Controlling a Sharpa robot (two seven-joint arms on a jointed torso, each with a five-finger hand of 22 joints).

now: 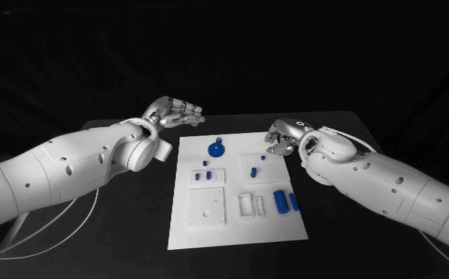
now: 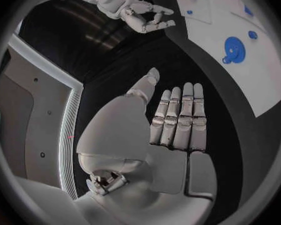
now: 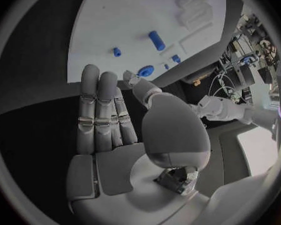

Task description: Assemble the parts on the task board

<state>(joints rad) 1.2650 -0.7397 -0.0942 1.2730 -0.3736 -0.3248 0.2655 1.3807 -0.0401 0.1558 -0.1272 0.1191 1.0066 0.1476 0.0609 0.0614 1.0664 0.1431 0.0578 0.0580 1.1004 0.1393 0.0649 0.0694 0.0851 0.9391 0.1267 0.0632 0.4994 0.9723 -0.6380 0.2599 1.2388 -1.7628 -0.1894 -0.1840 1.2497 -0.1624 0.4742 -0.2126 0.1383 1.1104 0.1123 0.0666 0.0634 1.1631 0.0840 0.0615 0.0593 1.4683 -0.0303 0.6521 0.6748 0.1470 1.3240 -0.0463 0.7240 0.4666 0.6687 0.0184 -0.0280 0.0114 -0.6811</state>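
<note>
The white board (image 1: 239,188) lies flat in the middle of the black table (image 1: 346,123), and every blue part is found on it. A round blue disc with a small handle (image 1: 216,149) is set near the board's far edge, with a tiny blue peg (image 1: 205,163) just in front of it. A short blue pin (image 1: 252,172) is laid in a square recess right of the disc. A thicker blue cylinder (image 1: 281,202) and a slimmer one (image 1: 294,202) are lined up side by side near the board's right edge, closer to the robot. Parts appear to be spread out like this so that each can be picked singly.

The left hand (image 1: 174,113) is held off the board's far left corner, above bare table; its fingers (image 2: 178,117) are stretched straight and together, and nothing is grasped. The right hand (image 1: 281,137) is reaching over the board's far right corner, fingers (image 3: 100,110) curled down and nearly shut, with nothing in the palm. Only the left is clear of the board, while the right is judged to be reaching for the small blue peg at the far right; assembly seems not yet begun.
</note>
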